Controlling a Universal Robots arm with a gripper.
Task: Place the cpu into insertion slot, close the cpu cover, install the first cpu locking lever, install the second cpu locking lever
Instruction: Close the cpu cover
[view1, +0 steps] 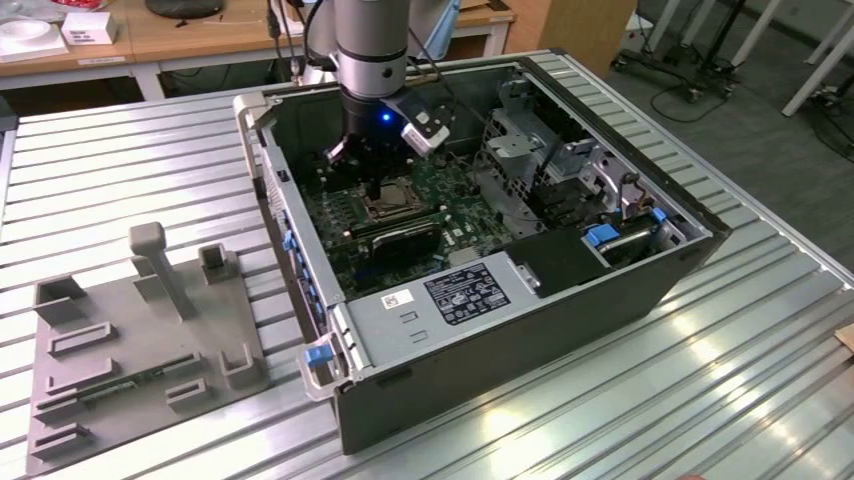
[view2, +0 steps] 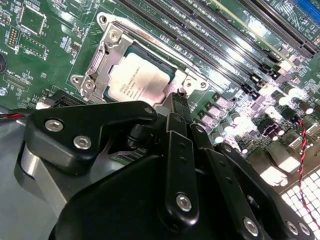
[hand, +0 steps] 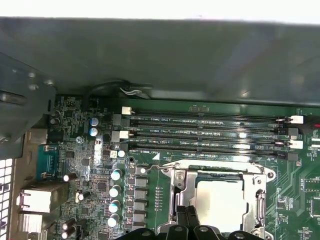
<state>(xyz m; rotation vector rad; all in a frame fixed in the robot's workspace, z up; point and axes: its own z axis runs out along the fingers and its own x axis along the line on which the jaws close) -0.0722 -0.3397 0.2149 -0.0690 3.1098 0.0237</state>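
Evidently the seating step is done. The cpu (view2: 137, 82) lies flat inside the insertion slot (view1: 388, 196), pale face up. The cpu cover (view2: 106, 54) is folded down around it as a silvery frame, so the chip shows through the cut-out centre. Judged from this, the chip is placed there to be clamped, and the cover sits low to take the levers' load. Whether either locking lever is latched cannot be told.

The gripper (view2: 178, 97) hangs just beside one edge of the cover. Its fingers (hand: 182, 216) are brought together, with nothing visible between them. The narrow tip suits pressing or hooking a small part at the socket's rim rather than carrying anything. I cannot tell whether it touches metal.

In the exterior view the arm stands near vertical inside the open computer case (view1: 534, 330), wrist down, at about eleven o'clock from the socket. The motherboard (view1: 447, 210) lies flat beneath it. The memory slots (hand: 210, 132) run alongside the socket, apart from the fingers. A grey fixture plate (view1: 134, 340) rests on the table (view1: 120, 170) at about eight o'clock from the case, well apart.
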